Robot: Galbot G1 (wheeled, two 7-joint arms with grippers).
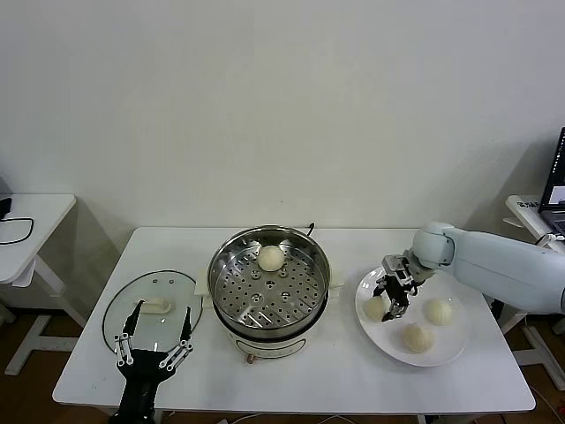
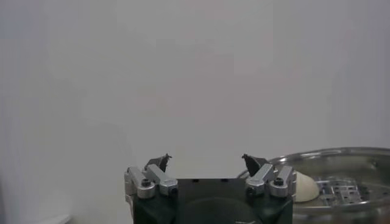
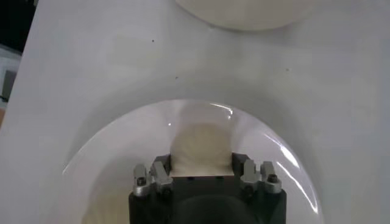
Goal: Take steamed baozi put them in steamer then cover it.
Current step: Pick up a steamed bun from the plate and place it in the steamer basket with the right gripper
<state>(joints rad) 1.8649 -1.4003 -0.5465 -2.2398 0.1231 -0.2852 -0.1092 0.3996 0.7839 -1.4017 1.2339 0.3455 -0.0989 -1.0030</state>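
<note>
The steamer (image 1: 222,265), a shiny pot with a perforated tray, stands mid-table with one baozi (image 1: 271,258) in it at the back. Three more buns lie on the white plate (image 1: 450,357) to the right. My right gripper (image 1: 391,306) reaches down onto the plate's left side and is shut on a baozi (image 1: 377,308). In the right wrist view that baozi (image 3: 201,141) fills the gap of the gripper (image 3: 201,161), touching both fingers. The glass cover (image 1: 119,311) lies flat at the left. My left gripper (image 1: 161,312) hovers open over it, holding nothing (image 2: 205,159).
Two loose buns (image 1: 439,311) (image 1: 418,337) sit on the plate's right half. The steamer rim (image 2: 341,153) and its bun (image 2: 304,189) show beside the left fingers. A side table (image 1: 26,230) stands far left, another with a laptop (image 1: 556,190) far right.
</note>
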